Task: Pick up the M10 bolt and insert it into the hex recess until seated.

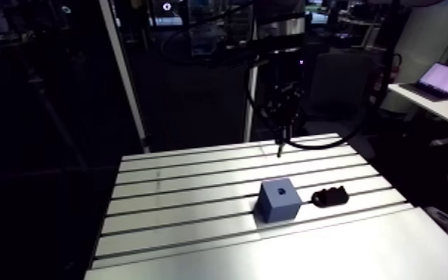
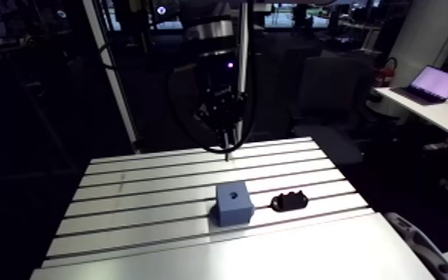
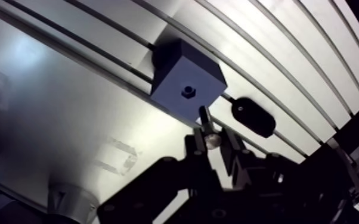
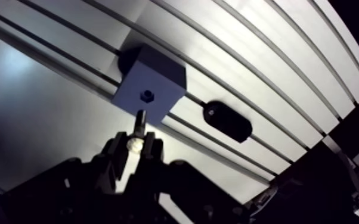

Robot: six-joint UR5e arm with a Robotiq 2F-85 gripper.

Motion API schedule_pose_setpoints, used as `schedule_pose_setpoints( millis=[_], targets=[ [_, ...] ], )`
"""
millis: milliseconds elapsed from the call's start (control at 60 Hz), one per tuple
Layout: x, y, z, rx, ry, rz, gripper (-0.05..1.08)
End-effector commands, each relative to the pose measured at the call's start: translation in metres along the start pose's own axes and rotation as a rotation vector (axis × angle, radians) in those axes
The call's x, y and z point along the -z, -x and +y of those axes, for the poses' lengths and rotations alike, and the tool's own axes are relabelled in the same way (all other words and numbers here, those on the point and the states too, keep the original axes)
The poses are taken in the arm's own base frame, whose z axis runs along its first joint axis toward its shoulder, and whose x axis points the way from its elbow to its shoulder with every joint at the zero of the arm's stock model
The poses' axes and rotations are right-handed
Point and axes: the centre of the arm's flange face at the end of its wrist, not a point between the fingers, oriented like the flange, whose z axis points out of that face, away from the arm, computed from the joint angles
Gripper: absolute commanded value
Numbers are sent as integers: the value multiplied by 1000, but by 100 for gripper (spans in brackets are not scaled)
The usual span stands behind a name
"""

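1. While clamped by its head in the clenched gripper [image 4: 133, 145], hangs above the table [image 4: 247, 47] — M10 bolt [image 4: 139, 124], shank down.
2. Apart from blue block [image 4: 152, 74]; hex recess [image 4: 148, 95] in its top face.
3. Just beside block: black part [image 4: 228, 121].

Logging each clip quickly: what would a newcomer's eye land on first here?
The blue block with a hex recess in its top stands out mid-table, a black oblong part lying beside it, apart. The tool hangs above the slotted table, shut on a bolt whose shank points down.
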Motion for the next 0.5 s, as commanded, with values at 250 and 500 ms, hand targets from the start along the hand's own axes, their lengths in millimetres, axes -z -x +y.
schedule_pose_setpoints(
  millis=[250, 500],
  targets=[
    [-8, 1, -3, -1, -3, -4, 108],
    [-14, 0, 0, -43, -12, 14, 108]
  ],
)
